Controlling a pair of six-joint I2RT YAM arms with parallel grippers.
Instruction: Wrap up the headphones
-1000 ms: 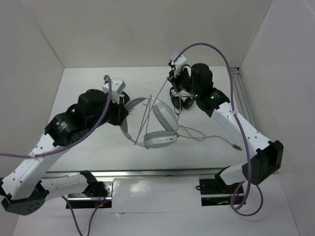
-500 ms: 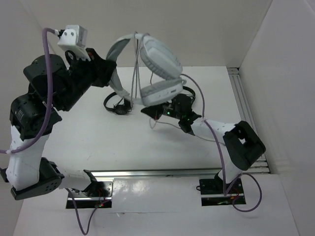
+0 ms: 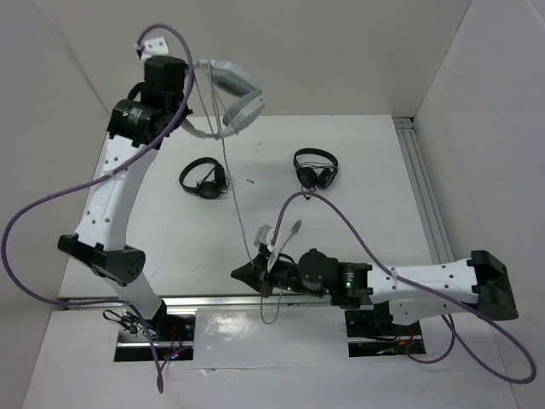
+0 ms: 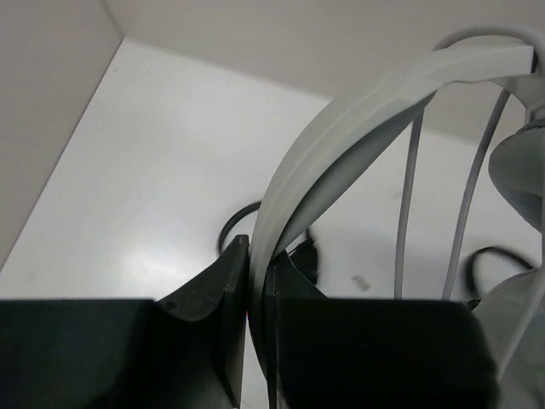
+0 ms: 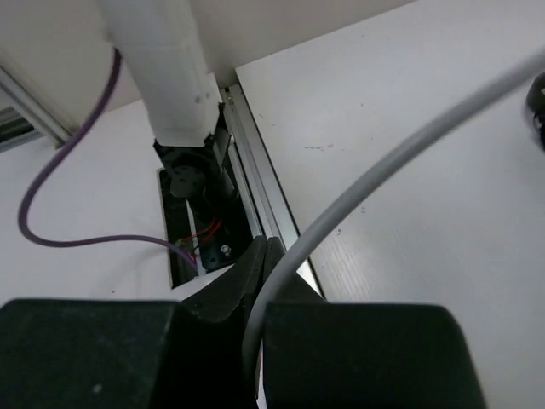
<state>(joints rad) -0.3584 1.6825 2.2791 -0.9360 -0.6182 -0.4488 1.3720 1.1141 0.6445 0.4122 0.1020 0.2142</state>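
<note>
The white and grey headphones (image 3: 232, 92) hang high at the back left, held by my left gripper (image 3: 189, 109), which is shut on the headband (image 4: 341, 136). The thin grey cable (image 3: 232, 192) runs down from the earcups towards the near edge. My right gripper (image 3: 245, 274) is well above the table at the near middle, shut on the cable (image 5: 383, 170). The cable's plug end (image 3: 295, 228) sticks up beside the right wrist. In the left wrist view (image 4: 260, 264) two cable strands (image 4: 407, 196) cross behind the headband.
Two small black on-ear headphones lie on the table: one (image 3: 203, 178) at the left middle, one (image 3: 314, 168) at the back right. A metal rail (image 3: 255, 298) runs along the near edge, and another rail (image 3: 421, 196) along the right side. White walls enclose the table.
My left arm has swung up and back, carrying the headphones away to the rear. My right gripper has moved forward to the near edge, pulling the cable out long.
</note>
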